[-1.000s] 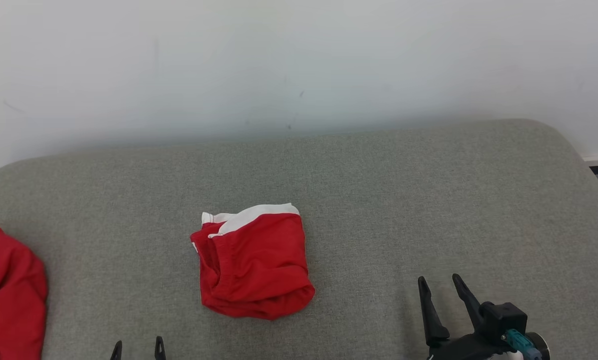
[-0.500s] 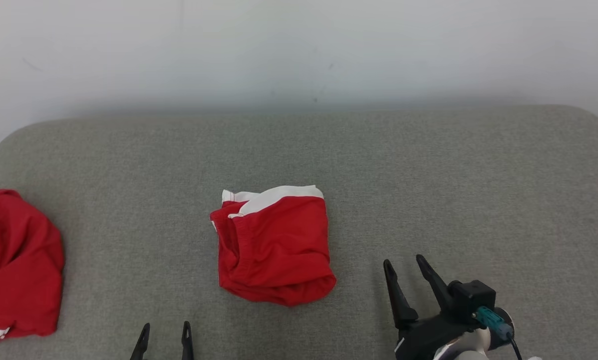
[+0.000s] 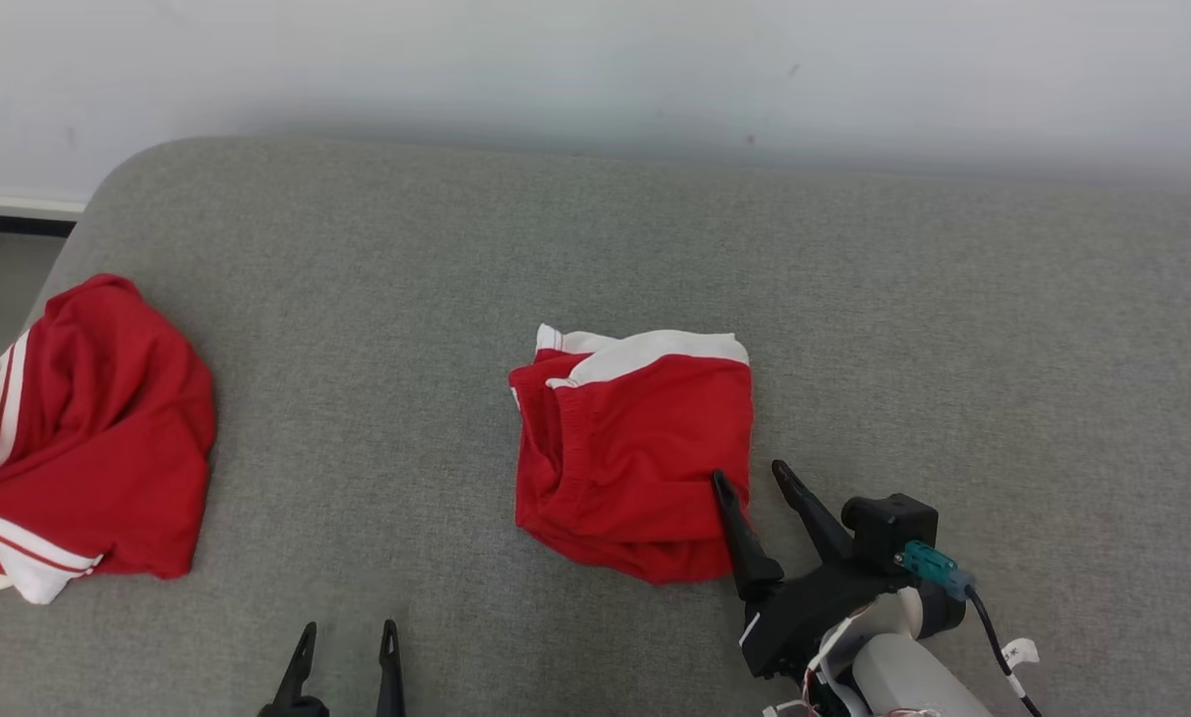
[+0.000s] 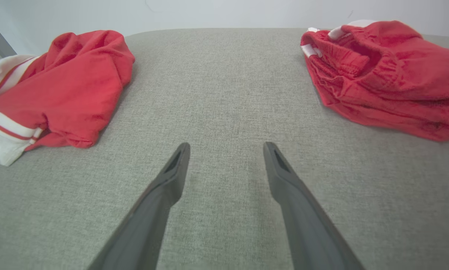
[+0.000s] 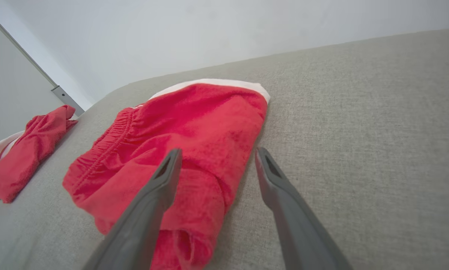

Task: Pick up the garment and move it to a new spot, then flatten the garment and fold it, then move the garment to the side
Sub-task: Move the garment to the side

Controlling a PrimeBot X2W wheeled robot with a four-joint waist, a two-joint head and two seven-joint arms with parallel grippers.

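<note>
The right claw (image 3: pixel 748 471) is spread and empty. The folded red shorts with a white waistband (image 3: pixel 635 438) lie just ahead of it and to its left, under its left finger. Clenching here could catch only the top layer and pull the fold open. The left claw (image 3: pixel 348 626) is likewise released. The grey woven cushion (image 3: pixel 954 349) meets a plain white wall (image 3: pixel 595 60). A crumpled red-and-white garment (image 3: pixel 88 428) lies far left.

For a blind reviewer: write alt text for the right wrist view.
The open right gripper points at a folded red garment with white trim, one finger over the cloth, the other over the grey cushion. A second red garment lies farther left.
</note>
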